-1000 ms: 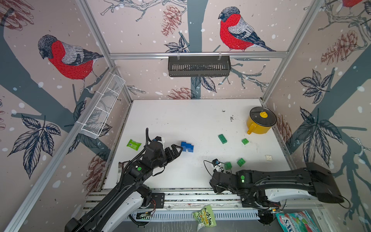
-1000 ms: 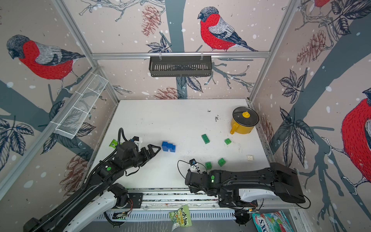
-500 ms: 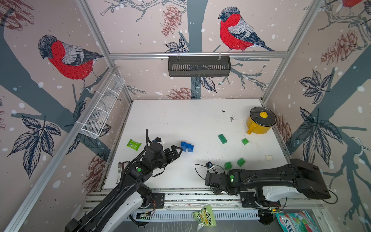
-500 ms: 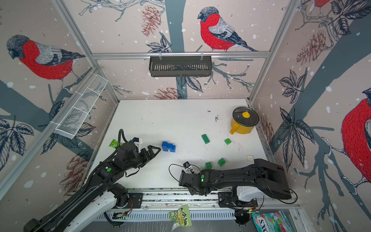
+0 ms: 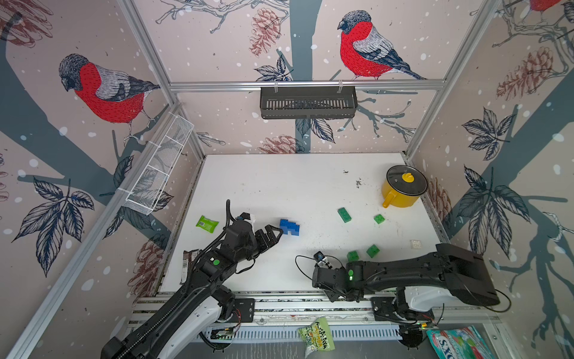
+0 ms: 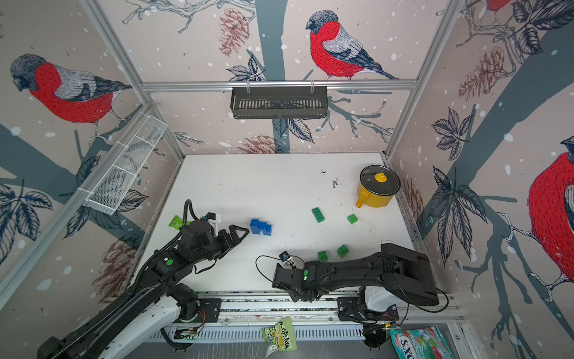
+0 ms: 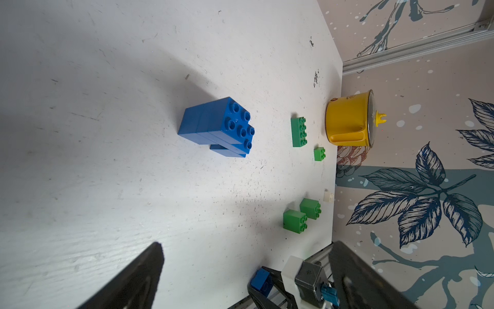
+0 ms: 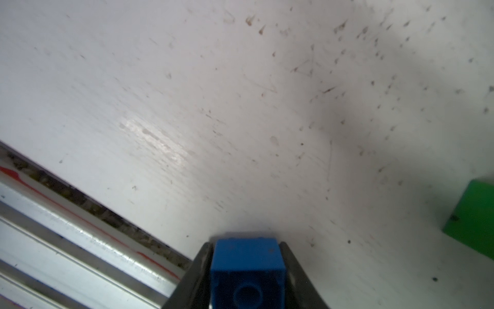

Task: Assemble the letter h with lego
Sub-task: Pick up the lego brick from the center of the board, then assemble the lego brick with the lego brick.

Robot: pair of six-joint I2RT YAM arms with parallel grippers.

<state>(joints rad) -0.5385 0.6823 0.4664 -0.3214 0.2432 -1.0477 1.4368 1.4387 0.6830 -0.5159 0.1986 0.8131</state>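
Observation:
A stepped block of joined blue lego [image 5: 289,227] [image 6: 261,227] [image 7: 216,125] stands left of the table's middle. My left gripper [image 5: 275,234] [image 7: 247,247] is open and empty, just short of that block. Low over the table's front edge, my right gripper [image 8: 247,246] is shut on a small blue brick [image 8: 247,264] [image 7: 261,279]; in both top views the arm hides its jaws. To the right lie a green oblong brick [image 5: 344,214], three green square bricks [image 5: 379,218] [image 5: 353,256] [image 5: 372,250] and a white brick [image 5: 415,244].
A lidded yellow pot [image 5: 402,189] stands at the back right. A flat light-green packet [image 5: 207,223] and a dark wrapper [image 5: 188,264] lie near the left edge. A metal rail [image 8: 66,240] runs along the front edge. A black basket [image 5: 307,102] hangs on the back wall.
My right arm has dipped a little and turned and its jaws have closed on the small blue brick. The left arm has not moved.

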